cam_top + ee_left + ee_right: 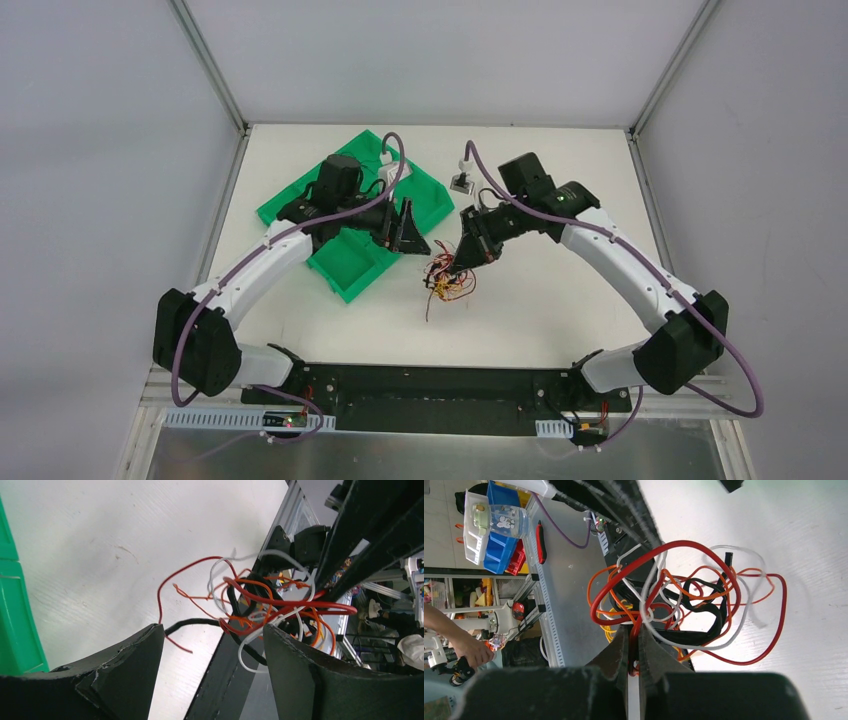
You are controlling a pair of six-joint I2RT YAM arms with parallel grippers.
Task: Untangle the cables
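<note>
While the white counter (560, 310) spreads beneath both arms, a green bin (345, 270) sits on its left half, under the left arm. The left claw (408, 235) is spread wide with nothing between its fingers, just beside the bin's right edge. The right claw (462, 262) is clenched on the cables (447, 278), a red, orange, white and black tangle bunched at its tips near the counter's middle, between the two claws.
</note>
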